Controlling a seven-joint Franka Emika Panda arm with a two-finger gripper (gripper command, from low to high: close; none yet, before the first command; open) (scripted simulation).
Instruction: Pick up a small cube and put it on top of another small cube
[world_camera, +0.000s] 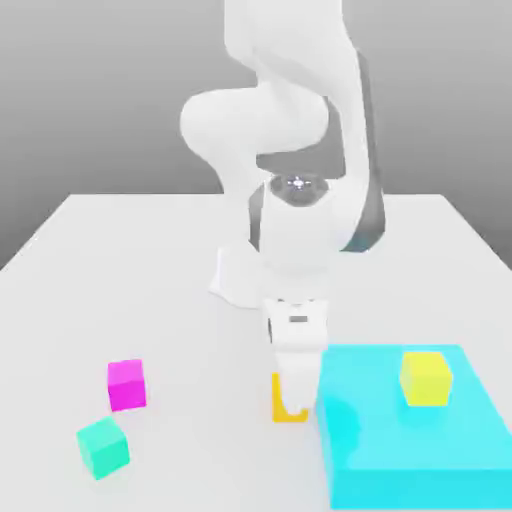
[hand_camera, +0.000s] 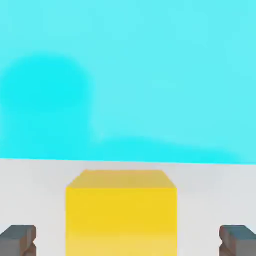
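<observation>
Hand (world_camera: 291, 400) open, straddling orange cube (hand_camera: 121, 212); no writing visible.

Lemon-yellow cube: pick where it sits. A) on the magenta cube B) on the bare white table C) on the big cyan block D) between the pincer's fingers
C: the lemon-yellow cube rests on top of the big cyan block, apart from the pincer.

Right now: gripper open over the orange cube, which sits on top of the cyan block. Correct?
Not quite. The orange cube sits on the table, beside the cyan block, as the exterior view shows. The gripper is open over it, as said.
</observation>
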